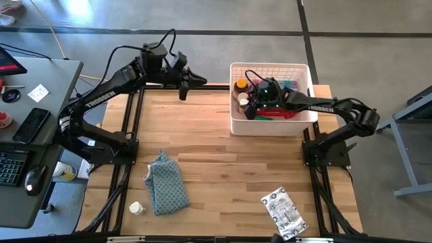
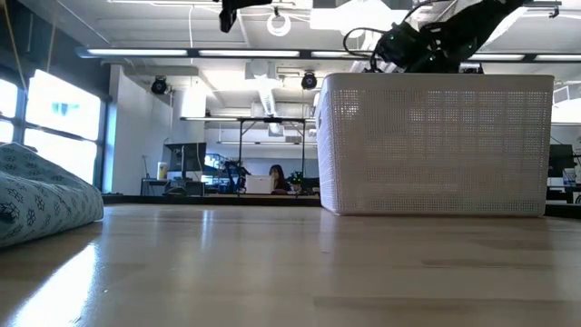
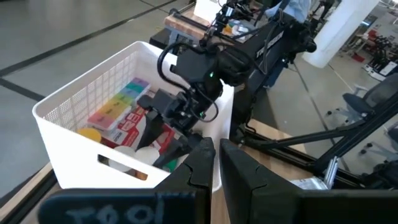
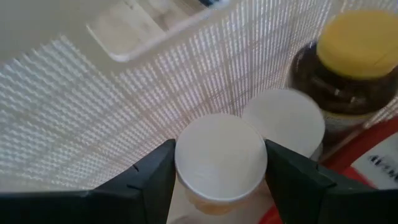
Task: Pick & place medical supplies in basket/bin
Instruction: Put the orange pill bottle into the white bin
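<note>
The white slotted bin (image 1: 270, 65) stands at the table's far right. Inside it are a rainbow pill organizer (image 3: 118, 106), a red case (image 3: 127, 124), a dark bottle with a yellow cap (image 4: 357, 46) and a white-capped bottle (image 4: 286, 121). My right gripper (image 4: 217, 180) reaches down into the bin's left end (image 1: 248, 108), shut on another white-capped pill bottle (image 4: 221, 158). My left gripper (image 1: 196, 77) hangs shut and holding nothing, high over the table's far edge, left of the bin. My right gripper pinches the pill bottle at its white cap (image 4: 186, 165) between the two fingers (image 4: 152, 180), one on each side. The fingers slant down into the bin from the table's right side. The cap's top faces up toward the wrist; the bottle's lower end is hidden.
A blue-grey patterned cloth (image 1: 165, 182) lies crumpled at the near left, with a small white bottle (image 1: 137, 208) beside it near the front edge. A silver-white packet (image 1: 283, 212) lies at the near right. Bare wood stretches across the table's middle.
</note>
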You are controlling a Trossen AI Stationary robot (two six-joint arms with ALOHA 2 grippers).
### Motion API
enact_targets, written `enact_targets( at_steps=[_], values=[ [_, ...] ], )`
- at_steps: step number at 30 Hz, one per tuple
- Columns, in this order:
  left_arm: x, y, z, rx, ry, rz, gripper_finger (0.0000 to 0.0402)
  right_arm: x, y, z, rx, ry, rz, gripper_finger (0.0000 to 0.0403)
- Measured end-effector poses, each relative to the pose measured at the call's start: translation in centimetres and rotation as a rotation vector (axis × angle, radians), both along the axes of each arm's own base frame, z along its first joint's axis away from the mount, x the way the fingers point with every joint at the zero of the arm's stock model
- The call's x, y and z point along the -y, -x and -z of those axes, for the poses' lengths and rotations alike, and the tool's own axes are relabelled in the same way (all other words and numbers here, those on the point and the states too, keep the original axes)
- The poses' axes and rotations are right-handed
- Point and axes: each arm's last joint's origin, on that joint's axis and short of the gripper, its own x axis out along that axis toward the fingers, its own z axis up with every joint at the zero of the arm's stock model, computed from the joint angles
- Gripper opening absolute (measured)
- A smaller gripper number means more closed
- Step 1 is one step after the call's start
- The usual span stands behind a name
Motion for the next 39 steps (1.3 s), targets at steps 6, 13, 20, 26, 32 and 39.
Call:
enact_targets(
  at_steps=[6,13,20,26,32,39],
  values=[
    [0.0,0.0,0.0,-0.001,-0.003,-0.003,0.0062,-0.1,0.3,1.0,0.021,-0.018,0.084,0.0216],
    [0.0,0.0,0.0,-0.001,-0.006,-0.011,0.0062,-0.5,0.1,1.3,0.031,0.009,0.182,0.0216],
    [-0.1,0.0,0.0,-0.001,-0.007,-0.014,0.0062,-1.9,-1.0,2.0,-0.021,0.06,0.145,0.0216],
    [-0.1,0.0,0.0,-0.001,-0.006,-0.014,0.0062,-2.0,-1.9,3.9,-0.06,0.004,0.152,0.0216],
    [0.0,0.0,0.1,-0.006,0.0,-0.015,0.0062,-1.7,-2.5,4.9,-0.053,-0.005,0.163,0.0216],
    [0.0,0.0,0.1,-0.006,0.0,-0.015,0.0062,-1.6,-2.7,5.6,-0.042,-0.014,0.183,0.0216]
  ],
)
